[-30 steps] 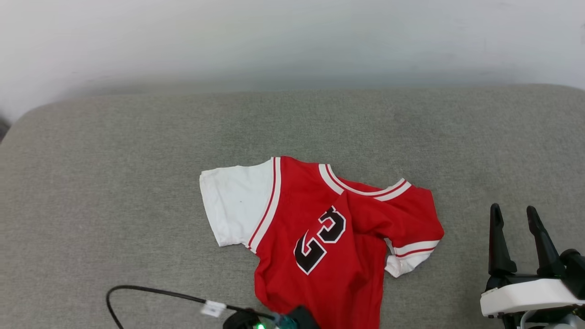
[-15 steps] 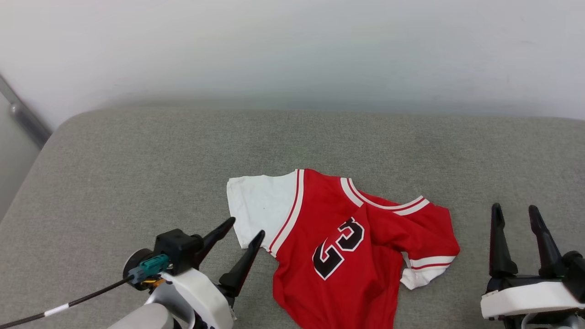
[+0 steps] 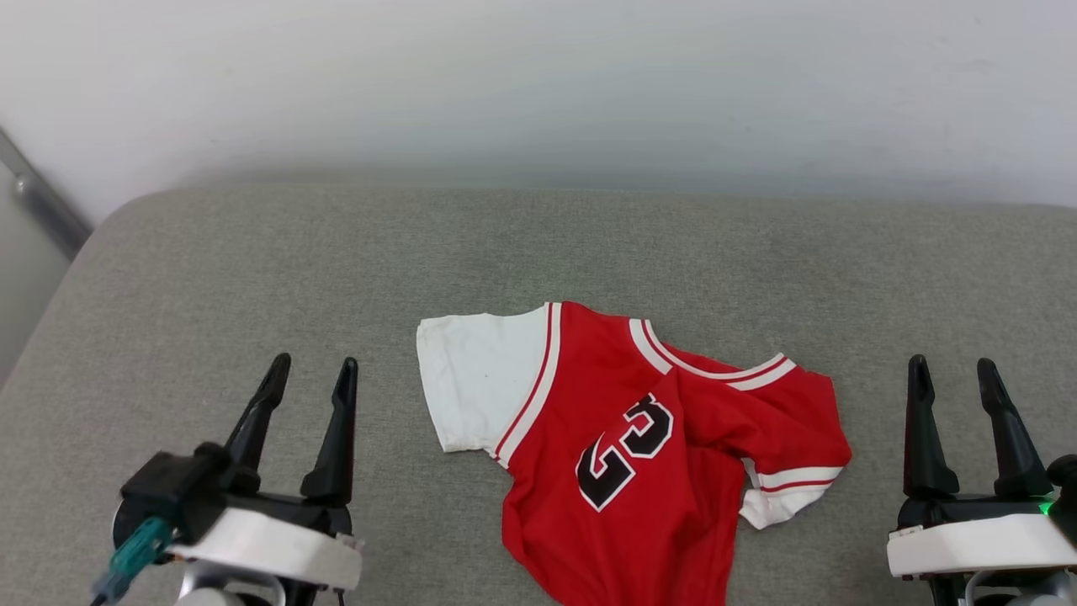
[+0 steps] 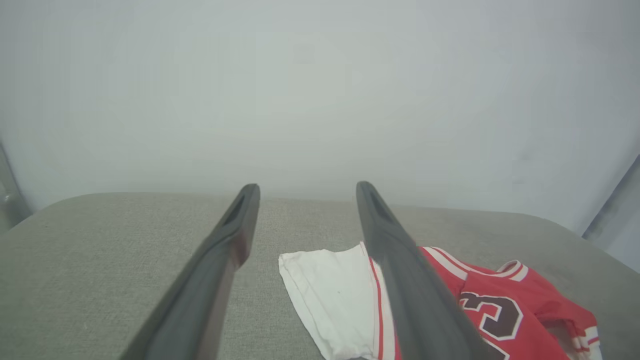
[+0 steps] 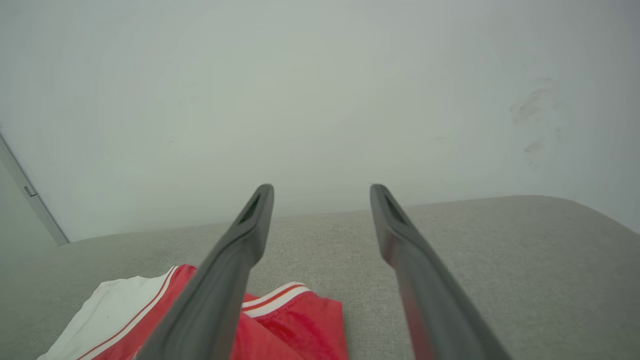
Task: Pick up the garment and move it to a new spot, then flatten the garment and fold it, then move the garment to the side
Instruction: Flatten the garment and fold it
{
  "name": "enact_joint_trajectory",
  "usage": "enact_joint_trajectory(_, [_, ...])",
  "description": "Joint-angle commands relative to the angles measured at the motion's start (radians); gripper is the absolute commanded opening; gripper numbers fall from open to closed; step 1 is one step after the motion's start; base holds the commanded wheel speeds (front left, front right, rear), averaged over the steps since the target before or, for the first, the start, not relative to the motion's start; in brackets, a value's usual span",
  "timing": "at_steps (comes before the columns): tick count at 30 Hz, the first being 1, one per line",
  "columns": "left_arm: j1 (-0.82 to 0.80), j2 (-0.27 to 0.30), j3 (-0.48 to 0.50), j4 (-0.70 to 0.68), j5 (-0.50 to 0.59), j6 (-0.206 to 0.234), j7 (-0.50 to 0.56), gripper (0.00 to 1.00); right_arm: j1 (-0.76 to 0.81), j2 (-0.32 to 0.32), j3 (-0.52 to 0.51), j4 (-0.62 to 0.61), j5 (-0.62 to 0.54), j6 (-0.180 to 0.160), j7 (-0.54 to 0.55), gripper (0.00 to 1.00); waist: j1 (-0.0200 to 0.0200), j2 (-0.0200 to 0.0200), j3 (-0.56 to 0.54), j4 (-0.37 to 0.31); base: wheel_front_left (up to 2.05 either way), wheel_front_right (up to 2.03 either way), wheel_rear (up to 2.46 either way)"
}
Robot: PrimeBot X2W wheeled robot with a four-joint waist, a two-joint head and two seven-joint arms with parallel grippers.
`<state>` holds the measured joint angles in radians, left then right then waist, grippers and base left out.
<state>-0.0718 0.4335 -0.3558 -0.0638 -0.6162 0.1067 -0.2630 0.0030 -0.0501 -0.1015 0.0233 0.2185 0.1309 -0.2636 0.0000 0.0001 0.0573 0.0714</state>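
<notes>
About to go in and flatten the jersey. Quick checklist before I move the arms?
1. Left gripper open, empty: ok.
2. Right gripper open, empty: ok.
3. Garment clear of both grippers, lying on the grey cushion: ok.
4. Garment flat: not ok; chest creased, right-side sleeve bunched.
5. Left-side sleeve spread out: ok.
6. Whole garment in head view: not ok; runs off the bottom edge.

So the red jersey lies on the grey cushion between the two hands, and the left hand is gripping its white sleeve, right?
Not quite. The head view shows the left hand open, apart from the white sleeve. The red jersey does lie on the grey cushion, between it and the right hand.
</notes>
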Motion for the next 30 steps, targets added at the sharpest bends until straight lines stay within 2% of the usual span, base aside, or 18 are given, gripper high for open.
enact_joint_trajectory(1, [0.042,-0.038,0.059,-0.018,0.050,-0.039,-0.002,1.00,0.012,0.000,0.004,-0.006,-0.001,0.000,-0.002,1.00,0.0000,-0.0001,0.001,-0.005,0.00,0.00,0.00])
enact_joint_trajectory(6, [0.114,-0.154,0.190,-0.014,0.180,-0.155,-0.002,1.00,0.021,0.000,0.010,-0.009,-0.004,0.000,-0.002,1.00,0.0000,-0.0001,0.004,-0.009,0.00,0.00,0.00])
enact_joint_trajectory(9, [0.121,-0.189,0.223,0.006,0.248,-0.196,-0.002,1.00,0.019,0.000,0.017,-0.008,-0.008,0.000,-0.002,1.00,0.0000,-0.0001,0.006,-0.014,0.00,0.00,0.00])
enact_joint_trajectory(12, [0.112,-0.198,0.229,0.030,0.272,-0.212,-0.002,1.00,0.010,0.000,0.023,-0.012,-0.015,0.000,-0.002,1.00,0.0000,-0.0001,0.012,-0.022,0.00,0.00,0.00])
enact_joint_trajectory(17, [0.001,-0.127,0.148,0.129,0.310,-0.233,0.006,1.00,-0.002,0.000,0.029,-0.020,-0.035,0.000,-0.002,1.00,0.0000,-0.0001,0.046,-0.040,0.00,0.00,0.00])
enact_joint_trajectory(20, [-0.104,-0.085,0.102,0.174,0.281,-0.236,0.070,1.00,-0.012,0.000,0.038,-0.030,-0.051,0.000,-0.002,1.00,0.0000,-0.0001,0.078,-0.057,0.00,0.00,0.00])
enact_joint_trajectory(23, [-0.234,-0.008,0.016,0.193,0.220,-0.236,0.191,1.00,-0.029,0.000,0.035,-0.040,-0.056,0.000,-0.002,1.00,0.0000,-0.0001,0.120,-0.080,0.00,0.00,0.00])
enact_joint_trajectory(27, [-0.399,0.110,-0.127,0.235,0.108,-0.237,0.415,1.00,-0.044,0.000,0.026,-0.044,-0.050,0.000,-0.002,1.00,0.0000,-0.0001,0.170,-0.104,0.00,0.00,0.00])
enact_joint_trajectory(30, [-0.506,0.170,-0.199,0.259,0.000,-0.237,0.573,1.00,-0.062,0.000,0.034,-0.050,-0.043,0.000,-0.002,1.00,0.0000,-0.0001,0.207,-0.128,0.00,0.00,0.00])
